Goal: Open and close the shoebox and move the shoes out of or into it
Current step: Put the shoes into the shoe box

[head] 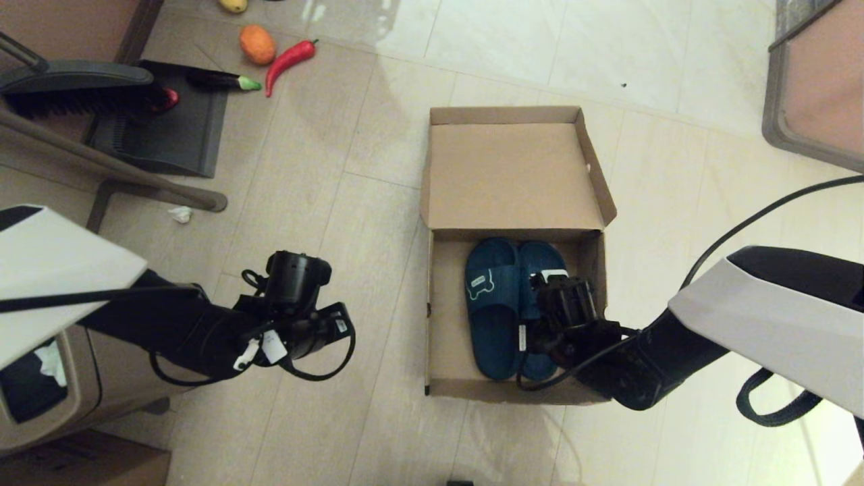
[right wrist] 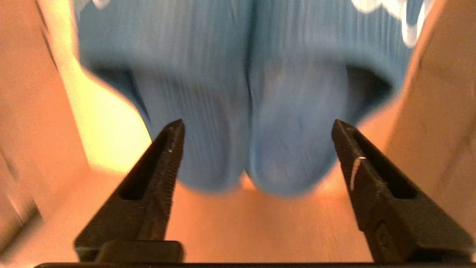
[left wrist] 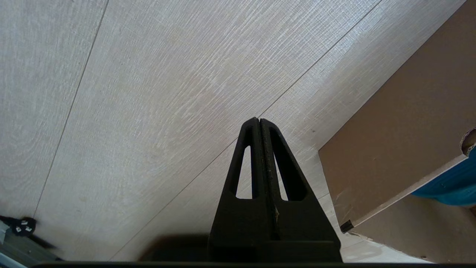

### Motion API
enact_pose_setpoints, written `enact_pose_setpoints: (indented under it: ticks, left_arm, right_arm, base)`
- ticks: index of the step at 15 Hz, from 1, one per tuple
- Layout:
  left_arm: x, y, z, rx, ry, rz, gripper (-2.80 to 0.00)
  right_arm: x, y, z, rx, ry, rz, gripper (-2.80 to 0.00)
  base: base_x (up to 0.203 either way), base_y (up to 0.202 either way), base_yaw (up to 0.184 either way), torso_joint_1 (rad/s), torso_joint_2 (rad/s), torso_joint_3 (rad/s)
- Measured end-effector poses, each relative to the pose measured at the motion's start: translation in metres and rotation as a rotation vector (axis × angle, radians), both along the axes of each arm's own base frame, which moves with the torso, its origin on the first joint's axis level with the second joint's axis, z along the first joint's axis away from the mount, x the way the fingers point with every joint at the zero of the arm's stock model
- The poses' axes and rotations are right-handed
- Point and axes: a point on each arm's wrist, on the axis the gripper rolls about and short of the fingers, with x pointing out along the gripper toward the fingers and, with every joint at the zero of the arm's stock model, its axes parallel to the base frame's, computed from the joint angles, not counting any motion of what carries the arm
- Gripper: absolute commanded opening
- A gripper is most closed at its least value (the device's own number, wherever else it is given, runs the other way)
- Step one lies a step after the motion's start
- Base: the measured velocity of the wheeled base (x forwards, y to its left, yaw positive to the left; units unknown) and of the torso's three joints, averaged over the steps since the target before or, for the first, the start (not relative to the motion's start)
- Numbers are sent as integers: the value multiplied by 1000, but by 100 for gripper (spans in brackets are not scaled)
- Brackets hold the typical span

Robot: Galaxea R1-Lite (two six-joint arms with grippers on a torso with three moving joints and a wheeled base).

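Observation:
The shoebox (head: 440, 317) stands open on the floor, its lid (head: 513, 169) folded back flat on the far side. Both navy shoes (head: 496, 310) lie side by side inside, toes toward the lid, a white logo on the left strap. My right gripper (right wrist: 257, 124) hangs open inside the box just above the heels of the shoes (right wrist: 230, 149), one finger over each shoe, gripping nothing. In the head view its wrist covers part of the right shoe. My left gripper (left wrist: 258, 121) is shut and empty over bare floor, left of the shoebox wall (left wrist: 401, 130).
A brown trash bin (head: 67, 391) and a plain cardboard box (head: 81, 466) sit at the near left. A dustpan (head: 169, 128) with a brush, a toy eggplant (head: 223, 81), red pepper (head: 290, 59) and orange (head: 256, 44) lie far left. Furniture (head: 817, 88) stands far right.

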Motion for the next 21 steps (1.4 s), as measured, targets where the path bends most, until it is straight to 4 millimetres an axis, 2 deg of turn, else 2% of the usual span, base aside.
enact_pose_setpoints:
  ticks: [3, 6, 7, 8, 10, 12, 13, 17, 19, 21]
  left_arm:
    - [2, -1, -1, -3, 1, -6, -280]
    - [17, -7, 1, -1, -28, -23, -280]
    - [26, -11, 4, 0, -49, -30, -280]
    - [35, -15, 5, 3, -67, -39, -280]
    - [49, -25, 8, 30, -103, -79, -280]
    - [61, -31, 11, 36, -134, -103, -280]
    - [68, -34, 12, 32, -150, -105, -280]
    - [99, -47, 23, 19, -254, -105, -280]
    - [115, -52, 34, 28, -329, -99, -280]
    - [132, -60, 48, 2, -422, -68, -280]
  right_arm:
    - [-22, -11, -2, 7, 64, 51, 0]
    - [-45, -24, 21, 45, 82, 95, 0]
    - [-51, -30, 34, 58, 83, 105, -120]
    - [-56, -36, 48, 71, 89, 113, -280]
    - [-54, -52, 85, 109, 61, 99, -280]
    - [-43, -72, 121, 155, 5, 72, -280]
    - [-36, -90, 137, 180, -11, 52, -280]
    - [-2, -187, 184, 365, -50, -50, -280]
    - [14, -229, 180, 538, 0, -79, -280]
    - [36, -253, 157, 742, 91, -75, -280]
  base:
    - [0, 0, 0, 0, 0, 0]
    - [0, 0, 0, 0, 0, 0]
    - [0, 0, 0, 0, 0, 0]
    - [0, 0, 0, 0, 0, 0]
    - [0, 0, 0, 0, 0, 0]
    - [0, 0, 0, 0, 0, 0]
    - [0, 0, 0, 0, 0, 0]
    - [0, 0, 0, 0, 0, 0]
    - [0, 0, 0, 0, 0, 0]
    - [0, 0, 0, 0, 0, 0]
